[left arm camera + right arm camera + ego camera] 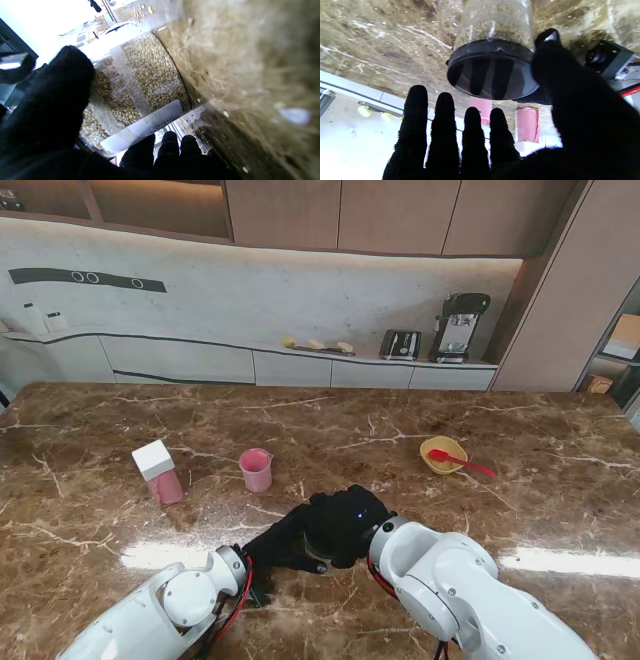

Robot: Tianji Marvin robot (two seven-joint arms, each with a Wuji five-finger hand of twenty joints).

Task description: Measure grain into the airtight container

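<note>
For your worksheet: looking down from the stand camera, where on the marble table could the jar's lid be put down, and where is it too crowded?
Free: the bare marble between the pink cup and the yellow bowl, and the far right beyond the bowl's red spoon. Crowded: near the robot, where left hand and right hand close round the grain jar; also between cup and pink box.

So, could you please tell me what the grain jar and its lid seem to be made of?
The jar looks like clear plastic or glass: the grain shows through its wall. Its lid seems glossy dark plastic, mirroring the right hand and its fingers.
</note>
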